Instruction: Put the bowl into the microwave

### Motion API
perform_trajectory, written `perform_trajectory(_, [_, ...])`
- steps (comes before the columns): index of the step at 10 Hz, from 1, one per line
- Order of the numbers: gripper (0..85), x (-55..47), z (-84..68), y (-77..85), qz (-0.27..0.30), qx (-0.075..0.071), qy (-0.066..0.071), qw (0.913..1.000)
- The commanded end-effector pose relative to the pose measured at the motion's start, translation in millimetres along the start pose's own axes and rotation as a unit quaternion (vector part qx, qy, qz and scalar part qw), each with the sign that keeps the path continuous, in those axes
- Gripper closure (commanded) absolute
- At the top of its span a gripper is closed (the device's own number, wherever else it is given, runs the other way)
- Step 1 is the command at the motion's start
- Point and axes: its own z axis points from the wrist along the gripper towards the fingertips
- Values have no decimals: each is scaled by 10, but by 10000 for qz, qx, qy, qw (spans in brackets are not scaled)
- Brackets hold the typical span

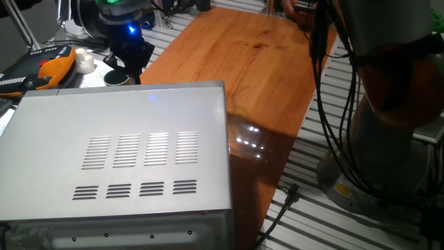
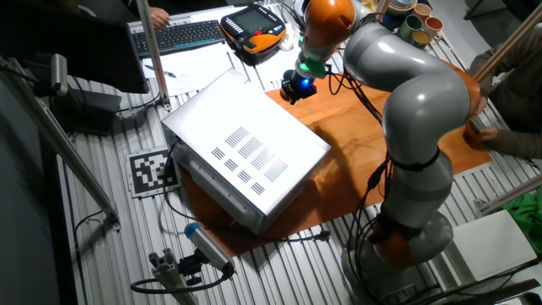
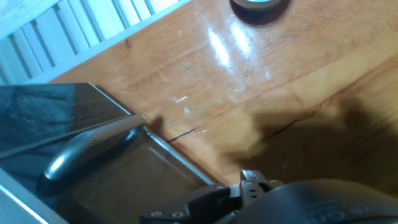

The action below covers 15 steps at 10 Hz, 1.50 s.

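The fingertips of the gripper (image 1: 132, 66) are not clearly shown in any view; in the hand view only a dark part of the hand's mechanism is seen at the bottom edge, so whether the fingers are spread or closed cannot be told; nothing is seen held between them. The gripper is hung low over the wooden table (image 1: 263, 62), just beyond the far edge of the microwave (image 1: 132, 153), and a blue light is lit on its body; in the other fixed view the gripper (image 2: 295, 90) is seen at the upper right edge of the microwave (image 2: 246, 152). The bowl (image 3: 258, 6) is stood on the bare wood, apart from the hand and outside the oven; in the hand view it is cut off by the top edge, and in the fixed view it (image 1: 116, 78) is seen just left of the gripper, partly hidden behind the microwave's top panel. In the hand view the dark glass door (image 3: 56, 112) and its grey handle (image 3: 87, 149) are shown at the left. Rows of vent slots are cut in the microwave's top panel. Further left, a white lump (image 1: 84, 61) and an orange and black pendant (image 1: 41, 69) are laid near each other; a keyboard (image 2: 182, 34) is placed at the far left in the other fixed view.
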Motion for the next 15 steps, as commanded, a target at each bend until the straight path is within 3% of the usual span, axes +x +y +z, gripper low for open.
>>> perform_trajectory(1, [850,-3,2,0,28,-151,97,9998])
perform_trajectory(2, [850,-3,2,0,227,-162,130,9995])
perform_trajectory(3, [850,-3,2,0,627,-332,195,9973])
perform_trajectory(4, [850,-3,2,0,1041,-388,197,9936])
perform_trajectory(5, [680,-3,2,0,1365,-469,142,9894])
perform_trajectory(6, [510,-75,16,138,1688,-545,107,9841])
perform_trajectory(9, [510,-292,10,546,2189,-512,163,9743])
perform_trajectory(11, [510,-387,-10,684,2381,-492,226,9697])
perform_trajectory(14, [510,-433,17,851,2582,-496,224,9646])
perform_trajectory(15, [510,-457,19,869,2762,-568,231,9592])
